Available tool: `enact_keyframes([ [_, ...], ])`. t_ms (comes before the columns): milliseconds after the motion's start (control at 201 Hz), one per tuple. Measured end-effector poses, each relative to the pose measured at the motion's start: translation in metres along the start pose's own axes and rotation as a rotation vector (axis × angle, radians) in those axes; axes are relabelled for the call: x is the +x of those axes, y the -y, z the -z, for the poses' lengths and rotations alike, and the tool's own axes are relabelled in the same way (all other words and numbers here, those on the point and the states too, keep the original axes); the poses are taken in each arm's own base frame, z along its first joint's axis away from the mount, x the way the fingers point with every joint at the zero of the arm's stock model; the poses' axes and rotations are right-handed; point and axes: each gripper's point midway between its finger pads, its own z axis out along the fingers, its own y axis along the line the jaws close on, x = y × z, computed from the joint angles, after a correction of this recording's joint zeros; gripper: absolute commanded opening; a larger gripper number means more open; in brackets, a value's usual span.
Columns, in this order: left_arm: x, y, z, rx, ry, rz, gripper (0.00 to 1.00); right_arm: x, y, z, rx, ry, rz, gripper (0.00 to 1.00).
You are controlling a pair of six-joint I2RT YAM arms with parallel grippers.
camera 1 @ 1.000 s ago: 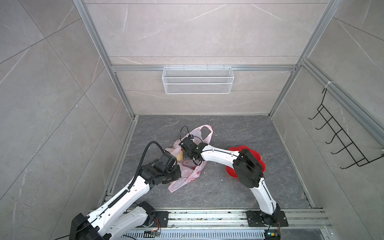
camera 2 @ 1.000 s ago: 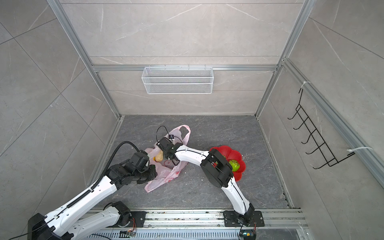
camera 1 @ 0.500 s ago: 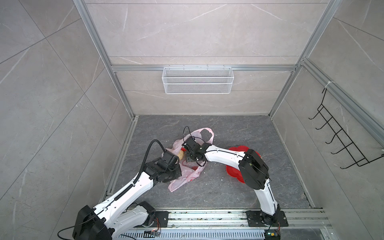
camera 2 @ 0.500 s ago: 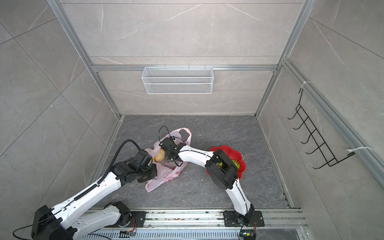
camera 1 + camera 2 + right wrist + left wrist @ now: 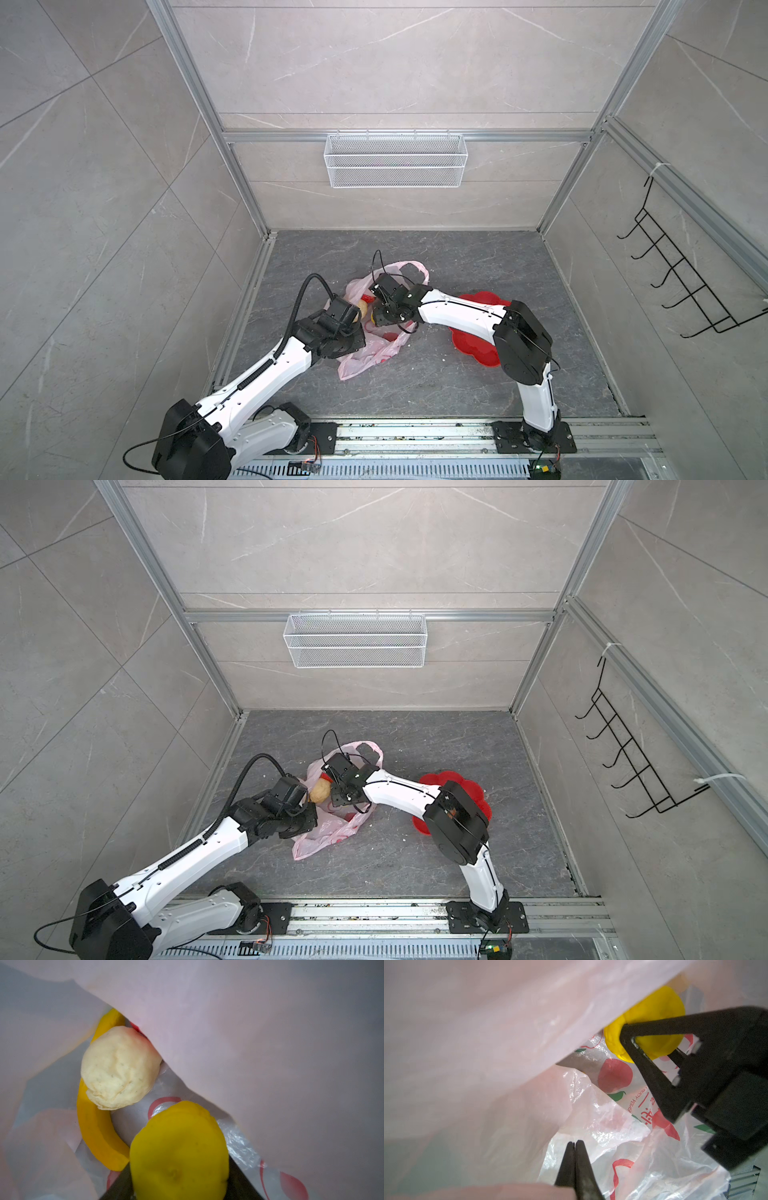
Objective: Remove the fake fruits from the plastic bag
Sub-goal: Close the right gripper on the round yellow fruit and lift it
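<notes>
Right claw (image 5: 178, 1162) sits inside the plastic bag (image 5: 374, 353), pinching the yellow ball (image 5: 654, 1012). The cream ball (image 5: 119, 1068) and the banana (image 5: 95, 1130) lie deeper in the bag, so the likely way out is straight back through the bag's mouth. At that mouth the left claw (image 5: 574, 1147) is pressed together, perhaps nipping film.

bag (image 5: 374, 353) on floor (image 5: 457, 257), left of centre; dish (image 5: 473, 345) just right of it; basket (image 5: 395, 166) on back wall (image 5: 395, 208), rack (image 5: 685, 291) on right wall (image 5: 665, 187); in bag: left gripper (image 5: 574, 1145) from left, right gripper (image 5: 376, 324) from right around ball (image 5: 178, 1147); lump (image 5: 120, 1068) against banana (image 5: 97, 1136), near ball
</notes>
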Motion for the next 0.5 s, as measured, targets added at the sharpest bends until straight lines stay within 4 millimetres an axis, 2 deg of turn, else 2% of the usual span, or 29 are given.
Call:
enact_keyframes([
  [274,-0.015,0.008,0.004,0.021,0.034,0.000,0.00,-0.004,-0.010,0.030,-0.056,0.004,0.032,0.38],
  [498,-0.018,0.011,0.005,0.031,0.043,-0.006,0.00,-0.010,-0.017,0.056,-0.101,0.024,0.053,0.37],
])
